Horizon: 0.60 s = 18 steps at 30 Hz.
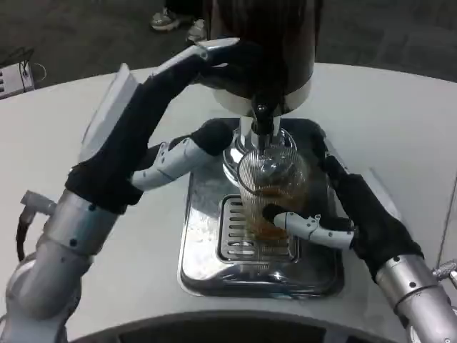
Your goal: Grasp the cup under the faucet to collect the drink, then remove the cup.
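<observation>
On the white table [400,136] sits a shiny metal drip tray [196,236] with a slotted grate [235,229], and above its back end rises a dark drink dispenser [278,43] with a white band at its base. A black faucet [261,118] hangs from the dispenser's front, pointing straight down.

The cup [271,189], a clear ribbed glass, stands directly under the faucet over the grate. It is upright, long axis vertical, mouth facing up toward the spout. An amber drink fills its lower part.

The right hand [343,214] is open around the cup from the right side: one white finger [303,225] reaches across the front of the glass near its lower half, while the black palm lies against the cup's right wall.

The left hand [153,136] reaches up and forward, its upper fingers [214,53] pressed on the dispenser's body just above the faucet; a lower finger [189,153] stretches toward the dispenser's base, its black tip beside the cup's rim. This hand is spread against the dispenser, not clenched.

At the far edge, someone's shoes [178,21] stand on the dark floor.
</observation>
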{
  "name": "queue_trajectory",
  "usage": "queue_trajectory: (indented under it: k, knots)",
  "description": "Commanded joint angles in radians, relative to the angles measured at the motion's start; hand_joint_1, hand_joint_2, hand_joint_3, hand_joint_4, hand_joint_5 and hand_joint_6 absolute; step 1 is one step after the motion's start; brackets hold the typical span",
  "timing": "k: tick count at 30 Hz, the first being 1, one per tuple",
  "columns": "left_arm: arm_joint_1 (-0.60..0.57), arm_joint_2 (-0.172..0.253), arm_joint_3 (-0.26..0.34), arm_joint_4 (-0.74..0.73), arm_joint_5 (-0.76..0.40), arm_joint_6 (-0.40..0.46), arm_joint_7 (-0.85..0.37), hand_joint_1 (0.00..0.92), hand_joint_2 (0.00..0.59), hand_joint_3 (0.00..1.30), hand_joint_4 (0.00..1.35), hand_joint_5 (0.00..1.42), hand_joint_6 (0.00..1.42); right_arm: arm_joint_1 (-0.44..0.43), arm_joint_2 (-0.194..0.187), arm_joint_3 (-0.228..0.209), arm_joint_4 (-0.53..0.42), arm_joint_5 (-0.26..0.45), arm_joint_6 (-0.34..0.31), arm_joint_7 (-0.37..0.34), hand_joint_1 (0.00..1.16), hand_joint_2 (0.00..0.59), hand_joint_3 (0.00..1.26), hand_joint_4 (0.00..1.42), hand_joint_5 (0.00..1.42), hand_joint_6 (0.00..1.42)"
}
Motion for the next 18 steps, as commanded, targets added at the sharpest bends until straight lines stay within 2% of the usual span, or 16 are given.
queue_trajectory:
  k: [1, 10, 18]
  knots:
    - [0.119, 0.004, 0.050, -0.122, 0.012, 0.021, 0.042, 0.000, 0.105, 0.37, 0.33, 0.40, 0.43, 0.006, 0.000, 0.001, 0.009, 0.018, -0.020, -0.008, 0.78, 0.202, 0.00, 0.00, 0.00, 0.00]
    - [0.397, 0.026, 0.118, -0.282, 0.069, 0.149, 0.049, 0.000, 0.108, 0.35, 0.30, 0.37, 0.39, -0.008, 0.017, 0.023, 0.036, 0.021, -0.032, -0.022, 0.77, 0.206, 0.00, 0.00, 0.00, 0.02]
    - [0.595, 0.032, 0.131, -0.334, 0.098, 0.176, 0.042, 0.000, 0.107, 0.35, 0.29, 0.37, 0.37, -0.035, 0.039, 0.041, 0.086, 0.012, -0.053, -0.067, 0.78, 0.206, 0.00, 0.00, 0.00, 0.03]
